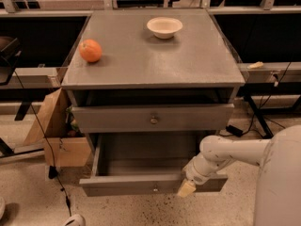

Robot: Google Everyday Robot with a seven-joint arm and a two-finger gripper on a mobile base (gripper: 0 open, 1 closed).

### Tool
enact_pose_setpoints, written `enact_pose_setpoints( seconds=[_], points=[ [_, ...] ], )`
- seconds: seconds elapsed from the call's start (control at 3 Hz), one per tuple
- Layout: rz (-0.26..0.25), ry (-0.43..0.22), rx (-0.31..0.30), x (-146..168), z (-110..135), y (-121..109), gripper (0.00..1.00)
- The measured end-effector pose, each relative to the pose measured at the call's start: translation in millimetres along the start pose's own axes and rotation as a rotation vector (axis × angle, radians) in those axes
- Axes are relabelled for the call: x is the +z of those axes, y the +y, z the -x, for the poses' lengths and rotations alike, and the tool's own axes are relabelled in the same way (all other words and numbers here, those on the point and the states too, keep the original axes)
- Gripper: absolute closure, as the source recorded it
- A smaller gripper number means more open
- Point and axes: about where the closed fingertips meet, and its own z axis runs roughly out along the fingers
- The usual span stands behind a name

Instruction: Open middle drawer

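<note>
Grey and flat-fronted, the middle drawer (117, 185) stands pulled out toward the camera, its long axis running left to right. The cream-tipped gripper (186, 188) sits at the drawer's front edge, right of the round knob (155, 188); open or closed, I cannot tell. Farther back, the matte cabinet top (188, 60) bears a round orange (90, 50) and a shallow white bowl (164, 27).

Speckled floor (141, 212), cardboard box (66, 150)
</note>
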Motion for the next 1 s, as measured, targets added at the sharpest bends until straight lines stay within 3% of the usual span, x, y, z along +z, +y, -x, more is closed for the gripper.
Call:
enact_pose_setpoints(
  seconds=[0.67,1.0],
  points=[
    [0.026,0.034,0.001,0,-11,9,0.87],
    [0.027,0.034,0.001,-3,-9,7,0.89]
  ],
)
